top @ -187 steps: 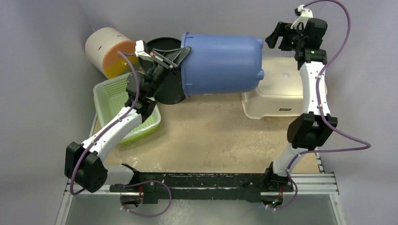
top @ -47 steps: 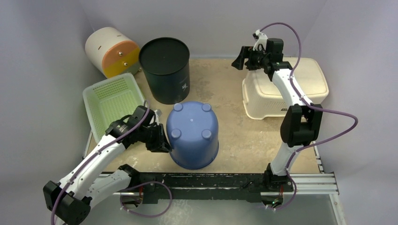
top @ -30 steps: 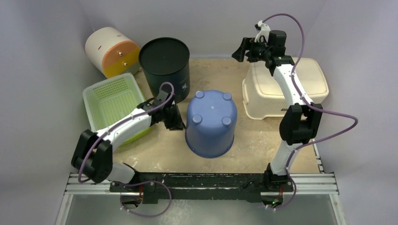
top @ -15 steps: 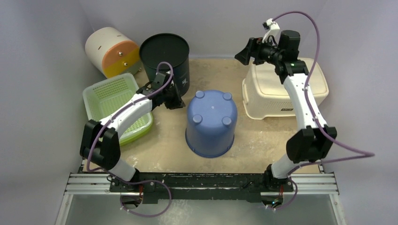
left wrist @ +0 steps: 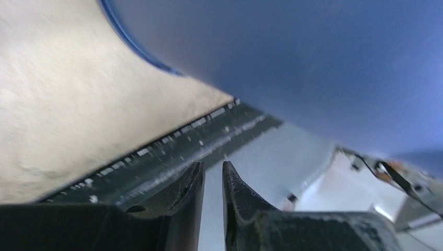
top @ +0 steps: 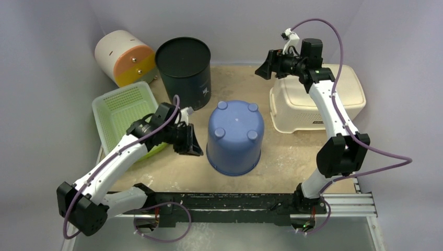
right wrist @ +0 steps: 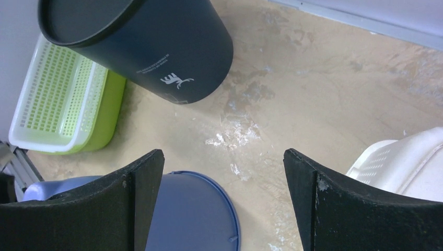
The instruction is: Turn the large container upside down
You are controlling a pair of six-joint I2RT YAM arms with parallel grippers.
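Note:
The large blue container [top: 234,137] stands upside down on the table's middle, its four feet up. It fills the top of the left wrist view [left wrist: 287,63] and shows low in the right wrist view [right wrist: 193,209]. My left gripper [top: 192,146] sits low beside the container's left wall, not touching it as far as I can tell. Its fingers [left wrist: 213,170] are nearly together with nothing between them. My right gripper [top: 263,68] hangs high over the back of the table, open wide and empty [right wrist: 223,157].
A black cylinder bin [top: 184,73] stands behind the container, also in the right wrist view [right wrist: 141,47]. A green basket [top: 128,115] lies at the left. A white and orange drum [top: 123,56] is in the back left corner. A white upturned tub [top: 313,99] is at the right.
My left gripper has swung from near the black bin toward the front, to the container's lower left side. My right gripper has shifted slightly. The container has not moved in the last second.

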